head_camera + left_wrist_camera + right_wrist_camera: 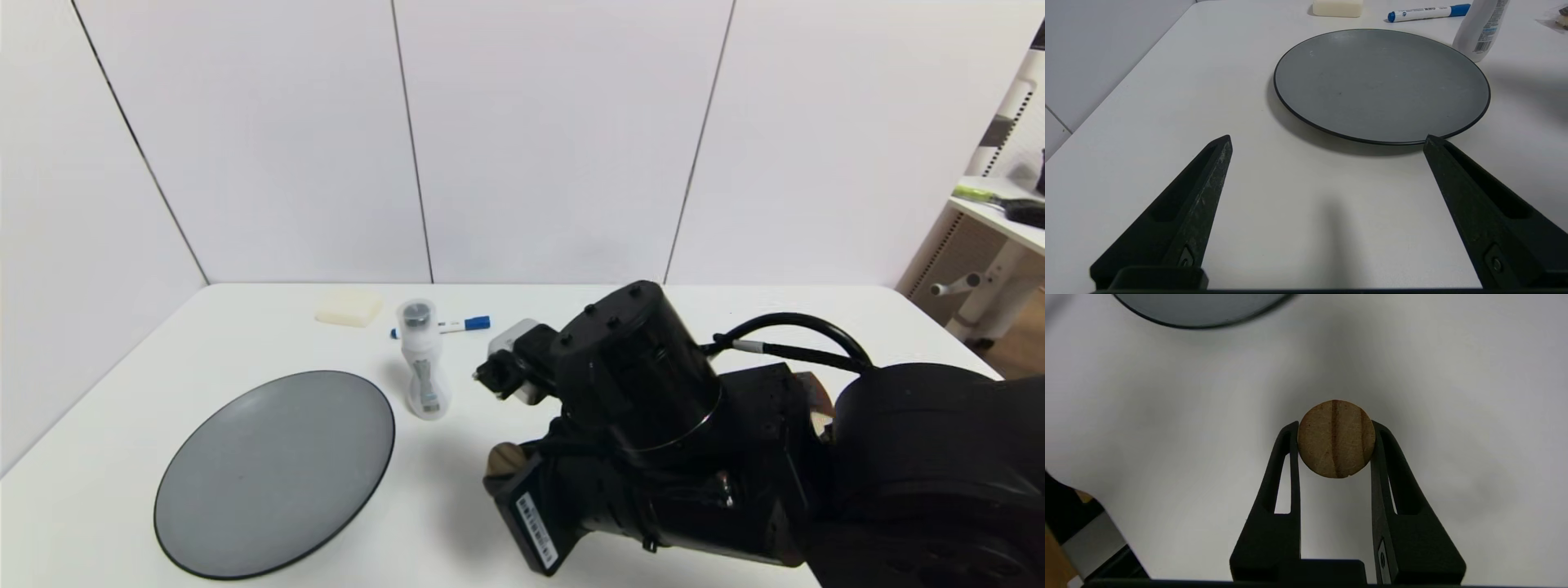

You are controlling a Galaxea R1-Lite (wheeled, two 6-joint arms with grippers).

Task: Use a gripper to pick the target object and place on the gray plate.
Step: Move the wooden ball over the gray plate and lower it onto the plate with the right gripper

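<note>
A: Three views, head first. What stands around the gray plate (274, 474)?

B: The right claw (500, 467) hangs over the bench (245, 335) just beside the plate's rim, on the side away from the wall panels. A tan lump shows at its tip: the target object (503, 459). Behind the plate stand a clear bottle (424, 359), a blue marker (445, 327) and a cream block (349, 307).

A: And the left wrist view?

B: The left claw (1327, 141) is spread wide, holding nothing, parked low just short of the plate.

A: The right wrist view?

B: The right claw (1334, 426) is clamped on the target object (1336, 439), a round grooved lump pinched only at the tips. The plate's edge (1200, 314) lies ahead, apart from it.

A: What might go wrong?

B: I'd say the tip-only pinch on a rounded thing could let it roll out mid-carry, or, released high, it could bounce off the plate.
</note>
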